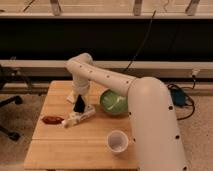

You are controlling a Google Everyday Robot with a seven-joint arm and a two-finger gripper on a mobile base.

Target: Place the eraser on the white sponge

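1. The dark tool [80, 104] hangs at the end of the white arm, low over the back-left part of the pale wooden desk [55, 150]. I cannot tell whether it is apart, together or clamped on something.
2. The small black rectangular eraser cannot be made out apart from the dark tool. It may sit at the tip.
3. The small flat white sponge [72, 97] lies just beside the tool, toward the view's left and slightly farther back.
4. The coming move is likely a short shift that way, away from the long white dotted bar [81, 115] in front.
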